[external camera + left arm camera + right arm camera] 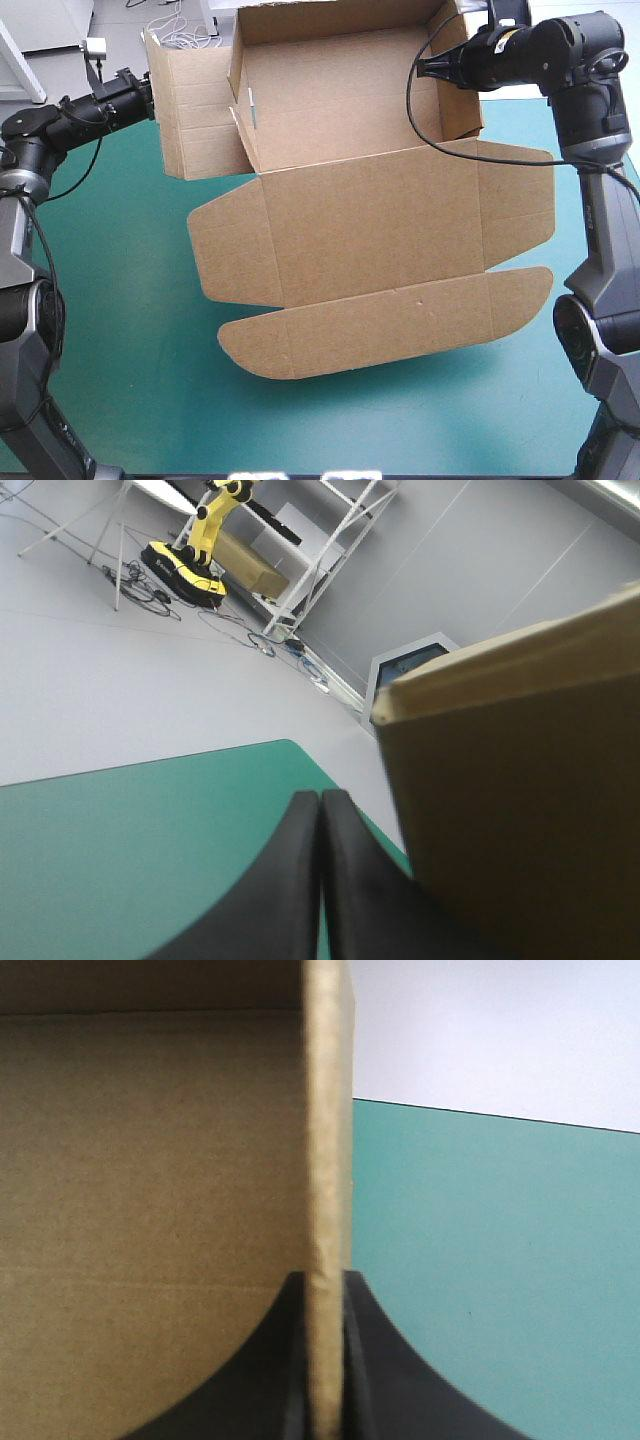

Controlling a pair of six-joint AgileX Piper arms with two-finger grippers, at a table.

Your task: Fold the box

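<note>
A brown cardboard box (360, 220), walls raised, lid flat, over the teal-green tabletop (130, 380). My right hand (327, 1282) pinches its right wall; my left hand (320, 798), closed empty, sits beside it.

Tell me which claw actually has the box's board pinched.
The right claw: the box's right wall stands pinched between its black fingers. The left claw is shut on nothing, with the box's left flap beside it.
</note>
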